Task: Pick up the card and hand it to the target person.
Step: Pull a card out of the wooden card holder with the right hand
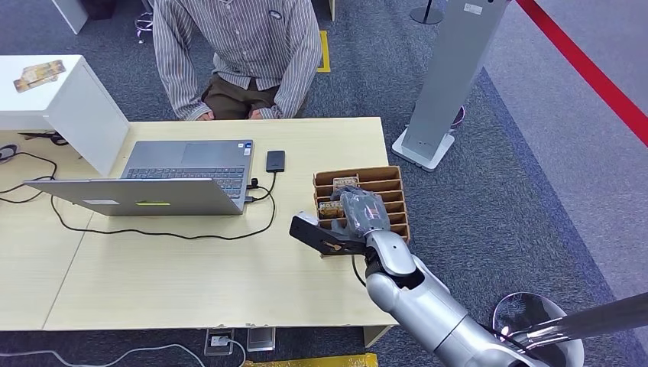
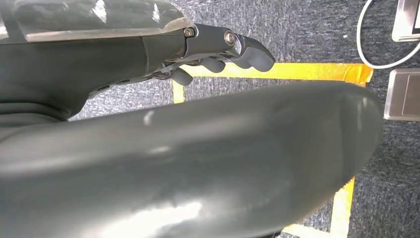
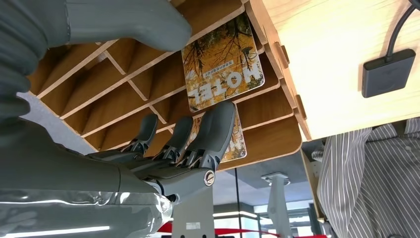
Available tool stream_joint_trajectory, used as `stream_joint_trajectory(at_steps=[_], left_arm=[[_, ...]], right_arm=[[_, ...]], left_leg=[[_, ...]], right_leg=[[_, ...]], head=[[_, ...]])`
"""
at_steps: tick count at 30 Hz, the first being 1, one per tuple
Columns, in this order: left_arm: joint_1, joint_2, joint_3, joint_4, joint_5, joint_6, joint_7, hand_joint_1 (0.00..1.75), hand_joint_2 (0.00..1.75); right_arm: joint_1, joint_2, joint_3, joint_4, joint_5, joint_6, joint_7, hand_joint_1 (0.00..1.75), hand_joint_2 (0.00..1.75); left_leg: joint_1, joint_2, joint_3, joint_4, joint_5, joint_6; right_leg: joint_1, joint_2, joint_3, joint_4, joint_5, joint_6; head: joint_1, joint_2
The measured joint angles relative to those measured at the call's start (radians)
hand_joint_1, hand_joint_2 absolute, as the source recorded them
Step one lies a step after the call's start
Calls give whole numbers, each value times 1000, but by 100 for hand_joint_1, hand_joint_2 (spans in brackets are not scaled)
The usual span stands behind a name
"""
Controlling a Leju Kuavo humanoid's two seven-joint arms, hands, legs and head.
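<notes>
I stand at a pale wooden table (image 1: 191,275) with a person (image 1: 237,53) seated across from me behind a laptop (image 1: 153,183). On my side sits a wooden slotted rack (image 1: 393,187), and my right hand (image 1: 359,210) hangs over its middle rows, fingers (image 3: 213,134) apart and holding nothing yet, tips reaching down into the slots. My left hand (image 2: 218,49) hangs by my side over the carpet, fingers loosely curled with nothing in them.

The step I judge to be in hand is the grasp. To do it well I should bring thumb and fingers onto opposite faces of one card (image 3: 223,64), pinch near its free edge, and draw it out along the slot rather than sideways, so the thin dividers don't catch it.

The card is flat with rounded corners, printed in yellow autumn foliage and the word HOTEL. It leans in a slot just beyond my fingertips; a second card (image 3: 235,141) sits partly behind them.
</notes>
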Motion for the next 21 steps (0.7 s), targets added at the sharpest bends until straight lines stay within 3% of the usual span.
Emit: stream_joint_trajectory(at_steps=[7,11,21], left_arm=[[0,0,0,0,0,-3,0,0,0],[0,0,-1,0,0,-4,0,0,0],[0,0,-7,0,-2,-6,-3,0,0]], right_arm=[[-7,1,0,12,1,0,-4,103,175],[-7,4,0,19,-4,0,-4,131,175],[-9,6,0,20,-19,-2,0,144,175]], left_leg=[[0,0,0,0,0,0],[0,0,0,0,0,0],[0,0,0,0,0,0]], right_leg=[[0,0,0,0,0,0],[0,0,0,0,0,0],[0,0,0,0,0,0]], head=[[0,0],[0,0],[0,0]])
